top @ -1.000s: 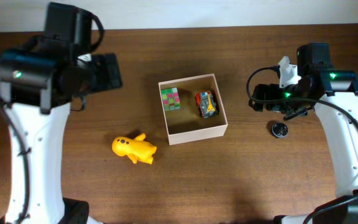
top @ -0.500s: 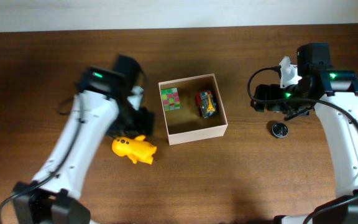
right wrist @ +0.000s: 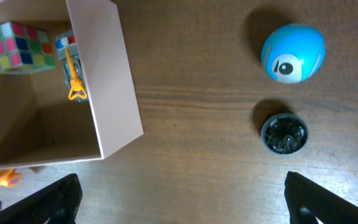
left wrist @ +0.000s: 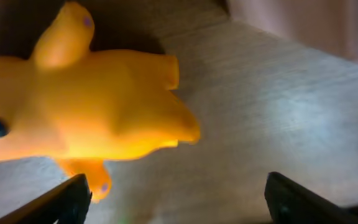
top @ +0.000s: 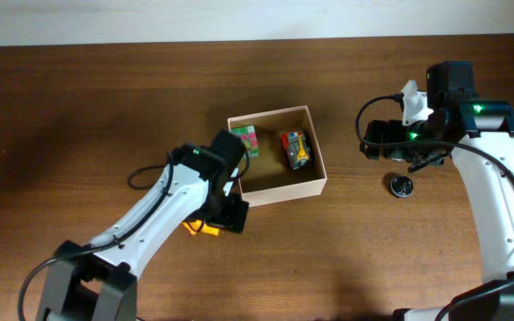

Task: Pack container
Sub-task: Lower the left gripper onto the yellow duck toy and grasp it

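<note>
From above, your left gripper (left wrist: 178, 199) hides most of the toy (left wrist: 86, 118) just beside the box (top: 286, 191). The square box faces up, slightly turned. Your right gripper (right wrist: 185, 202) has wide jaws, and the left too.

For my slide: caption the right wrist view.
Container holds colored cube and toy car; blue ball and black disc lie outside on the table.

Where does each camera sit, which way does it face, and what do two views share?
Overhead: above the table, looking straight down at the container; left arm and right arm show.
Left wrist: close above the yellow toy; left gripper open, fingertips at bottom edge.
Right wrist: looking down at the blue ball and container; right gripper open.
Shared: overhead and right wrist both show the colour cube.
</note>
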Action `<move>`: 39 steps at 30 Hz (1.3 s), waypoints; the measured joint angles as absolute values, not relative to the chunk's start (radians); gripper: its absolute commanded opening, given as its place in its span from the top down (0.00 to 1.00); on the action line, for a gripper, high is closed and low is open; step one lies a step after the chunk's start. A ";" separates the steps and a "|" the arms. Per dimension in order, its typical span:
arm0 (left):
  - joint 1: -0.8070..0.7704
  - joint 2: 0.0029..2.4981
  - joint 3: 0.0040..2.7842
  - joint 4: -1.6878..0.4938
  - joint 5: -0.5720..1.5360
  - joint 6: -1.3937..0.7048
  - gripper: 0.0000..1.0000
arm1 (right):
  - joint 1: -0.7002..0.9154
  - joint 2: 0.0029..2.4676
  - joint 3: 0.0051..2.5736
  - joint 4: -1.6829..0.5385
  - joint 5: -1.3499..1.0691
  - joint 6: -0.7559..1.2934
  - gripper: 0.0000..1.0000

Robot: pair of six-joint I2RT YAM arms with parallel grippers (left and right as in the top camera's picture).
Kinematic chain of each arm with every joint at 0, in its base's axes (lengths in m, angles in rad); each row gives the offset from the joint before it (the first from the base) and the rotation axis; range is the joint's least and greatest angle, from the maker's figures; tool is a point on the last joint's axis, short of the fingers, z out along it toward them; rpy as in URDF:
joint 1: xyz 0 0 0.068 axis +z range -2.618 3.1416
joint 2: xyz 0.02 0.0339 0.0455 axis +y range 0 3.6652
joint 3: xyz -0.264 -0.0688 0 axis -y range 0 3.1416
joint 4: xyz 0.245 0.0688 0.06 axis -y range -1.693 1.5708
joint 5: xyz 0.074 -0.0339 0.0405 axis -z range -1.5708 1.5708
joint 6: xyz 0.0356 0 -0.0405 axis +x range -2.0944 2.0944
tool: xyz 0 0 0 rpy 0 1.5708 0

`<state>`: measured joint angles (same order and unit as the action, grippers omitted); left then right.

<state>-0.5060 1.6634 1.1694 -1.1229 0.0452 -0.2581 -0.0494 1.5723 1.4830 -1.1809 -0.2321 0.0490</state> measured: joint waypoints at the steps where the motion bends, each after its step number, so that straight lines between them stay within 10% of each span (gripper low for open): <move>1: -0.503 1.663 1.143 -1.097 0.045 -0.258 0.07 | -0.049 1.572 1.483 -1.181 -0.233 0.048 0.01; 9: -0.443 1.663 1.039 -0.992 0.044 -0.266 0.11 | -0.049 1.573 1.483 -1.181 -0.233 0.048 0.01; 13: -0.441 1.662 1.039 -0.939 0.036 -0.279 0.58 | -0.049 1.573 1.483 -1.181 -0.233 0.048 0.01; 21: -0.441 1.662 1.039 -0.902 0.025 -0.279 0.83 | -0.049 1.573 1.483 -1.199 -0.233 0.048 0.01; 39: -0.441 1.600 1.042 -0.957 0.054 -0.279 0.46 | -0.049 1.573 1.483 -1.200 -0.233 0.049 0.01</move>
